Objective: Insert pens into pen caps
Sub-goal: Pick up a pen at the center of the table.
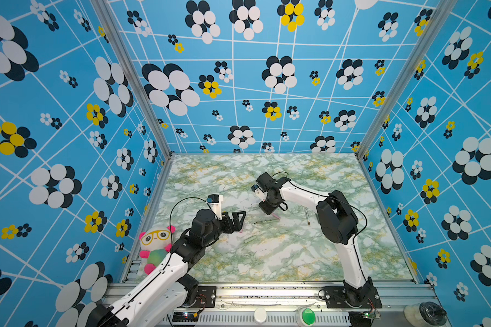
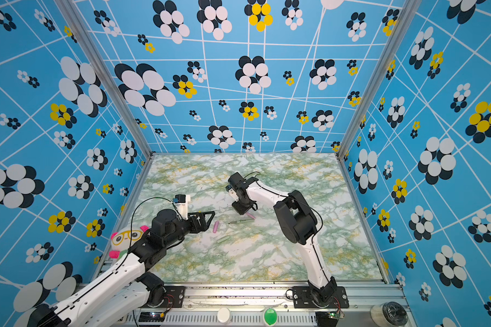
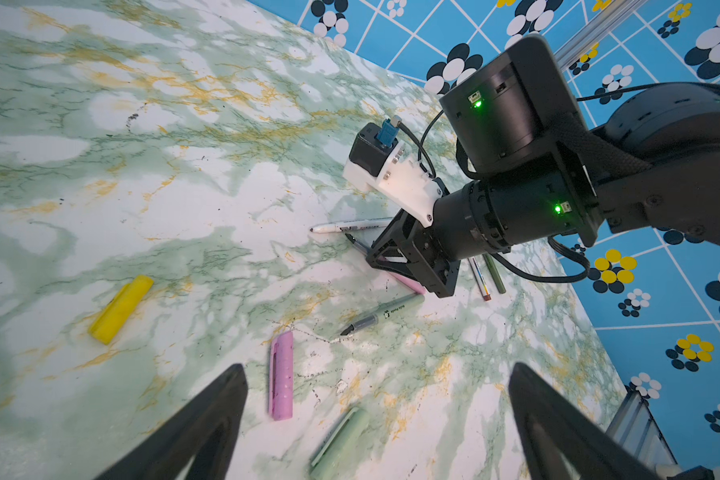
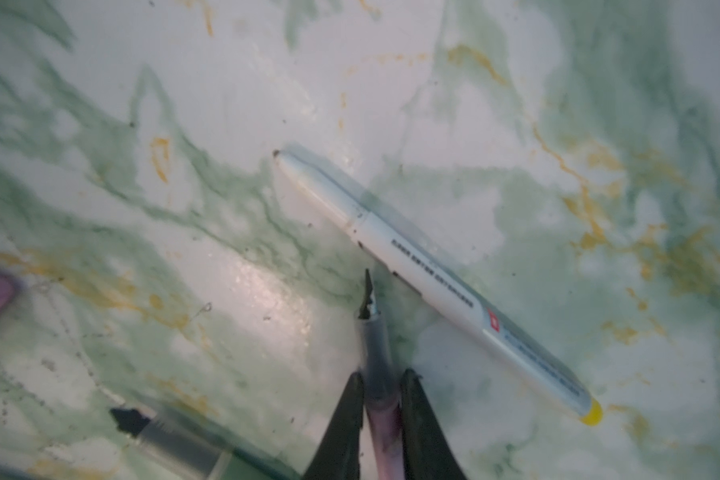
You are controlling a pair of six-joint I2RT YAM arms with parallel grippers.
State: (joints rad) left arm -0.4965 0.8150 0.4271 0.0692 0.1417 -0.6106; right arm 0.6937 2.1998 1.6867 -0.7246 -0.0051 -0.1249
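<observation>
Fingers (image 4: 346,411) of the right end effector (image 4: 381,384) are closing around the slim pink plastic pen (image 4: 376,345), nib jutting ahead. The left end effector (image 3: 377,374) gapes wide, empty.

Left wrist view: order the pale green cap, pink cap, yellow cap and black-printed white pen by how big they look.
1. pale green cap: bulkiest, but nearest the camera.
2. pink cap and yellow cap: about alike, not ranked.
3. black-printed white pen: thinnest; farther off, partly behind the right end effector.
</observation>
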